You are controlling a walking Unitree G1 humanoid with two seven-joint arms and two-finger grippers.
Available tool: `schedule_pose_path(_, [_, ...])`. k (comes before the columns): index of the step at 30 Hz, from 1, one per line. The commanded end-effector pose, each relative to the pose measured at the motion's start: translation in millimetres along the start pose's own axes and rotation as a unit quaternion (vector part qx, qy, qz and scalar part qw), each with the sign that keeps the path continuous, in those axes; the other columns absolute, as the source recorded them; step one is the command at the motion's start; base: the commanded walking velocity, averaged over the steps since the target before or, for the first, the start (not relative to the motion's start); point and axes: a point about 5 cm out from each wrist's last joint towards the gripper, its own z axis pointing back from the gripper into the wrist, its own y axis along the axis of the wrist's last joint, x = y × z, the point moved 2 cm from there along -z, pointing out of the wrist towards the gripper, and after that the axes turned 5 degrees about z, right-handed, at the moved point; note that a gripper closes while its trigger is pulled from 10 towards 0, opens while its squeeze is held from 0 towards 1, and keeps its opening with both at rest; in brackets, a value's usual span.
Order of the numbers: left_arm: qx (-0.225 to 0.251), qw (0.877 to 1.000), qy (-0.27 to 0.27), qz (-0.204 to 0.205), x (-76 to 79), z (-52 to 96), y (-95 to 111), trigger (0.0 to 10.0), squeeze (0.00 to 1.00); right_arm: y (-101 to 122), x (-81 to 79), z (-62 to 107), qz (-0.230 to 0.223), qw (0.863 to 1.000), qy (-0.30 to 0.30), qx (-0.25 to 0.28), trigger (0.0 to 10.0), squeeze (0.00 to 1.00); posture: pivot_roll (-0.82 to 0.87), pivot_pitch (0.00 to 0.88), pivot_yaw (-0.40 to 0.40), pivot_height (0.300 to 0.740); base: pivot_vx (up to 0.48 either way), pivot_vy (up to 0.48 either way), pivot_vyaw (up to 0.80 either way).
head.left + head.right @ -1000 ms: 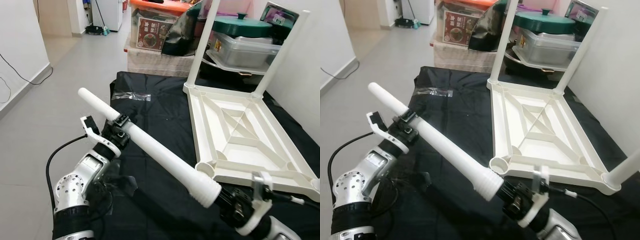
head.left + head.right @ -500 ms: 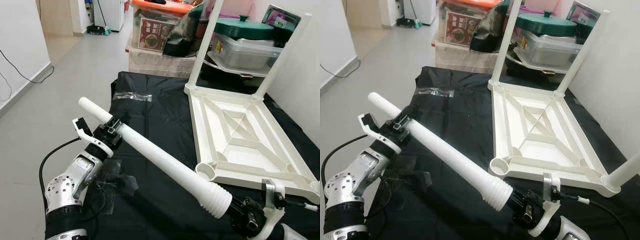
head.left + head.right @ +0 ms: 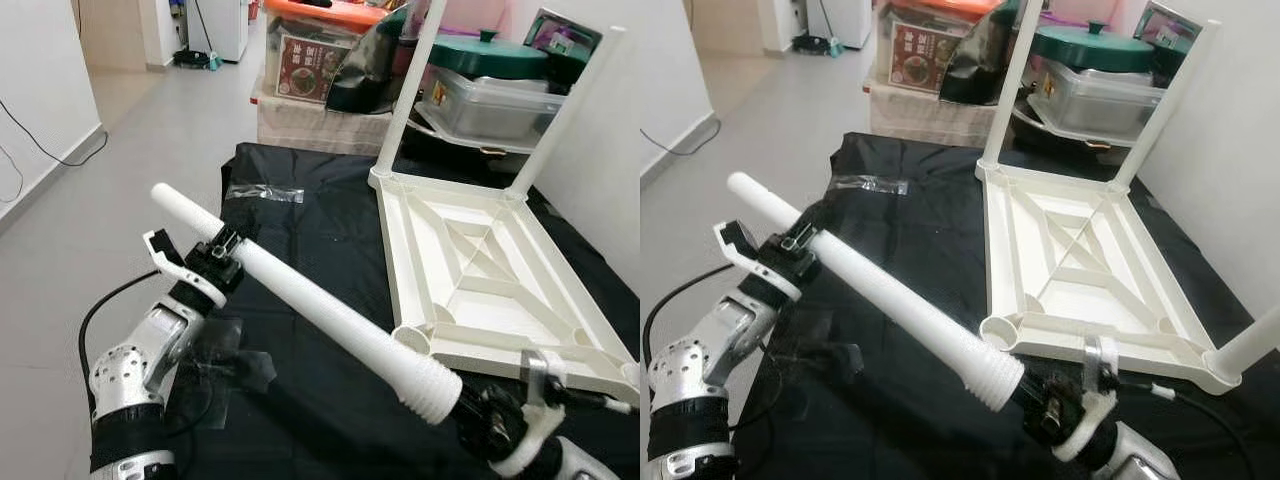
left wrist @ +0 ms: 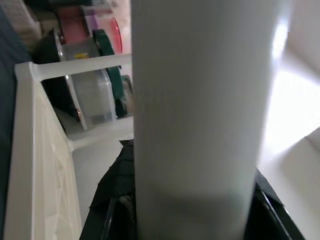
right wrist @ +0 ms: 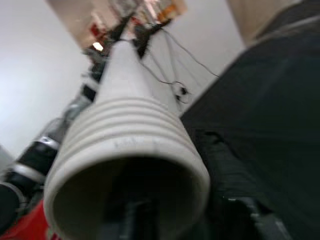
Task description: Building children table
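Note:
A long white table leg (image 3: 320, 315) slants across the scene, and my left gripper (image 3: 225, 262) is shut on it near its plain upper end. Its ribbed, hollow end (image 3: 432, 390) points down at my right gripper (image 3: 488, 425), which sits right at that end; the right wrist view looks into the opening (image 5: 130, 200). The white table top (image 3: 400, 260) lies upside down on a black cloth (image 3: 310, 230). Two legs (image 3: 412, 90) (image 3: 565, 100) stand in its far corners, and a third (image 3: 1250, 345) stands at the near right. The near left socket (image 3: 997, 332) is empty.
A strip of clear tape lies on the cloth's far left part. Storage boxes (image 3: 320, 70) and a green-lidded container (image 3: 485, 50) stand behind the table top. A white wall (image 3: 40, 80) runs along the left, with grey floor (image 3: 150, 130) beside the cloth.
The ribbed end came free of the right gripper, which dropped back half a second ago and now sits close under that end again. The left gripper kept its hold, shifting slightly.

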Motion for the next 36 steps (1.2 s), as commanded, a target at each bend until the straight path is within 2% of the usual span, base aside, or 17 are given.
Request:
schedule_pose_path(1, [-0.005, 1.0, -0.028, 0.013, 8.3, -4.6, -2.8, 0.0, 0.0, -7.0, 9.4, 7.3, -0.009, 0.999, -0.042, -0.016, 10.0, 1.0, 0.12, 0.0, -0.125, 0.74, 0.0, 0.0, 0.0])
schedule_pose_path(5, [0.011, 1.0, -0.026, 0.007, 9.9, -4.8, 2.4, 0.0, 0.0, -5.9, 13.7, 15.8, -0.015, 0.998, -0.052, -0.011, 10.0, 1.0, 0.13, 0.0, -0.129, 0.74, 0.0, 0.0, 0.0])
schedule_pose_path(12, [0.043, 0.999, -0.013, -0.02, 11.7, 0.5, 25.6, 0.0, 0.0, 2.5, 27.1, 52.1, -0.014, 0.994, -0.109, 0.009, 10.0, 1.0, 0.13, 0.0, -0.135, 0.74, 0.0, 0.0, 0.0])
schedule_pose_path(15, [0.048, 0.999, -0.009, -0.023, 10.0, 2.7, 28.6, 0.0, 0.0, 10.5, 30.1, 75.1, -0.012, 0.989, -0.143, 0.019, 10.0, 1.0, 0.11, 0.0, -0.132, 0.74, 0.0, 0.0, 0.0])
schedule_pose_path(19, [0.046, 0.999, -0.006, -0.023, 8.0, 2.4, 26.3, 0.0, 0.0, 21.0, 34.9, 89.8, -0.002, 0.985, -0.172, 0.032, 10.0, 1.0, 0.11, 0.0, -0.133, 0.74, 0.0, 0.0, 0.0])
schedule_pose_path(22, [0.029, 0.999, -0.001, -0.032, 4.6, -0.6, 19.1, 0.0, 0.0, 42.3, 41.8, 87.9, 0.04, 0.981, -0.188, 0.038, 10.0, 1.0, 0.1, 0.0, -0.126, 0.74, 0.0, 0.0, 0.0])
schedule_pose_path(23, [0.02, 0.999, 0.004, -0.041, 2.9, -2.6, 16.2, 0.0, 0.0, 60.5, 42.1, 76.8, 0.074, 0.98, -0.181, 0.044, 10.0, 1.0, 0.1, 0.0, -0.125, 0.74, 0.0, 0.0, 0.0])
schedule_pose_path(24, [0.02, 0.999, 0.004, -0.041, 2.9, -2.6, 16.2, 0.0, 0.0, 60.5, 42.1, 76.8, 0.074, 0.98, -0.181, 0.044, 10.0, 1.0, 0.1, 0.0, -0.125, 0.74, 0.0, 0.0, 0.0])
schedule_pose_path(25, [0.015, 0.999, 0.008, -0.047, 1.9, -3.9, 14.3, 0.0, 0.0, 73.0, 41.1, 69.2, 0.096, 0.979, -0.175, 0.047, 10.0, 1.0, 0.1, 0.0, -0.125, 0.74, 0.0, 0.0, 0.0])
schedule_pose_path(26, [0.004, 0.998, 0.012, -0.064, 1.0, -6.3, 10.7, 0.0, 0.0, 90.6, 41.2, 58.3, 0.129, 0.975, -0.173, 0.049, 10.0, 0.22, 0.1, 0.0, -0.119, 0.74, 0.0, 0.0, 0.0])
schedule_pose_path(27, [-0.003, 0.997, 0.015, -0.075, 0.5, -7.8, 8.3, 0.0, 0.0, 102.0, 40.8, 51.6, 0.15, 0.972, -0.174, 0.05, 10.0, 0.22, 0.1, 0.0, -0.119, 0.74, 0.0, 0.0, 0.0])
schedule_pose_path(28, [-0.019, 0.994, 0.019, -0.101, 0.0, -10.2, 2.7, 0.0, 0.0, 119.0, 36.5, 36.2, 0.18, 0.97, -0.158, 0.049, 10.0, 0.0, 0.1, 0.0, -0.119, 0.74, 0.0, 0.0, 0.0])
schedule_pose_path(29, [-0.03, 0.992, 0.022, -0.119, -0.3, -11.7, -1.3, 0.0, 0.0, 130.5, 32.1, 26.2, 0.2, 0.967, -0.148, 0.048, 10.0, 0.0, 0.1, 0.0, -0.119, 0.74, 0.0, 0.0, 0.0])
schedule_pose_path(30, [-0.03, 0.992, 0.022, -0.119, -0.3, -11.7, -1.3, 0.0, 0.0, 130.5, 32.1, 26.2, 0.2, 0.967, -0.148, 0.048, 10.0, 0.0, 0.1, 0.0, -0.119, 0.74, 0.0, 0.0, 0.0])
schedule_pose_path(32, [-0.056, 0.988, 0.019, -0.144, 0.2, -15.0, -12.4, 0.0, 0.0, 145.4, 25.2, 2.8, 0.235, 0.963, -0.128, 0.028, 10.0, 0.0, 0.1, 0.0, -0.122, 0.74, 0.0, 0.0, 0.0])
schedule_pose_path(34, [-0.08, 0.984, 0.009, -0.161, 3.8, -16.8, -23.2, 0.0, 0.0, 148.2, 19.1, -17.1, 0.234, 0.967, -0.102, -0.001, 10.0, 0.0, 0.11, 0.0, -0.136, 0.74, 0.0, 0.0, 0.0])
schedule_pose_path(36, [-0.08, 0.984, 0.009, -0.161, 3.8, -16.8, -23.2, 0.0, 0.0, 148.2, 19.1, -17.1, 0.234, 0.967, -0.102, -0.001, 10.0, 0.0, 0.11, 0.0, -0.136, 0.74, 0.0, 0.0, 0.0])
